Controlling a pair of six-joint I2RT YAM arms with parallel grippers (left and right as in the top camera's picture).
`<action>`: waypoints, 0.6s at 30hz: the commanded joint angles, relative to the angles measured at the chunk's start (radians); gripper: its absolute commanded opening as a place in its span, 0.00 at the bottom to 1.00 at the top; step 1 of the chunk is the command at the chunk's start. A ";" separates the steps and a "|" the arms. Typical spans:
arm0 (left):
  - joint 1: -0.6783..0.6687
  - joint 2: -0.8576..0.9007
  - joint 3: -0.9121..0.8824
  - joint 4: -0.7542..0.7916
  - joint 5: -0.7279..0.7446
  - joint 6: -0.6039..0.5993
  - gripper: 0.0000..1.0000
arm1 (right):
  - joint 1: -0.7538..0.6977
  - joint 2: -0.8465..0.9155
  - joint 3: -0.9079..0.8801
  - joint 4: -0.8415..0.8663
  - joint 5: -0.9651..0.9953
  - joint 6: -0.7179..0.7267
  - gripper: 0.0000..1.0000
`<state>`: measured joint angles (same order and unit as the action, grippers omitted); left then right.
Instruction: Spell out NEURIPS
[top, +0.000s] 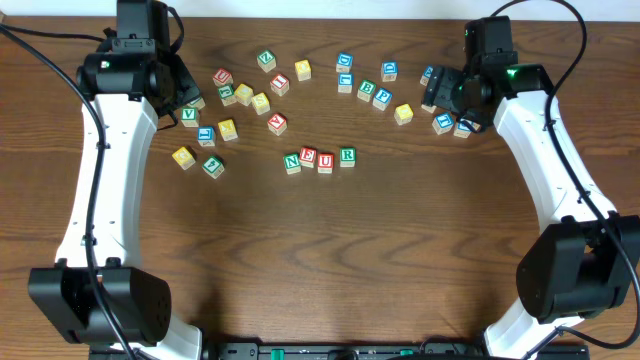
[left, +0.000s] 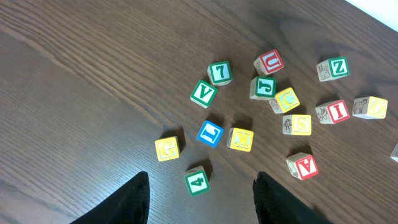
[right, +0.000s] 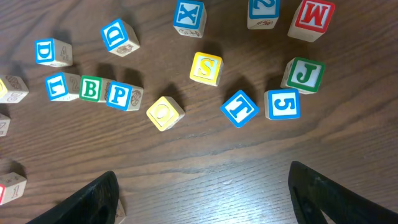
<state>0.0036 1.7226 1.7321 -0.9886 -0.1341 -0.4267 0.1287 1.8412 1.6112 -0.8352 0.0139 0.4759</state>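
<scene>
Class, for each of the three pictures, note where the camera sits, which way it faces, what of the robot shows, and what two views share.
Overhead: above the table, facing down at a slant; left arm and right arm show.
Left wrist: on the left arm, facing down at scattered cubes; left gripper fingers show.
Right wrist: on the right arm, facing down at cubes; right gripper fingers show.
Shared: the green V cube shows in left wrist and overhead.

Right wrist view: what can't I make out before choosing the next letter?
All in the right wrist view.
- Blue-lettered wooden cube: top edge cuts off its character.
- Red-lettered wooden cube: left edge cuts it; letter unreadable.
- Pale wooden cube: left edge hides its face.
- Right fingers: only dark tips show at the bottom edge.
</scene>
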 joint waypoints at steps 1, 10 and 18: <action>0.002 0.011 -0.012 -0.006 -0.005 -0.024 0.53 | 0.017 -0.010 0.018 0.002 -0.006 0.018 0.83; 0.001 0.011 -0.014 -0.005 -0.005 -0.024 0.53 | 0.019 -0.010 0.018 0.003 -0.010 0.018 0.83; 0.001 0.011 -0.014 -0.005 -0.005 -0.024 0.53 | 0.030 -0.010 0.018 0.010 -0.008 0.017 0.84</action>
<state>0.0036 1.7226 1.7321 -0.9886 -0.1337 -0.4450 0.1490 1.8412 1.6112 -0.8310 0.0082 0.4828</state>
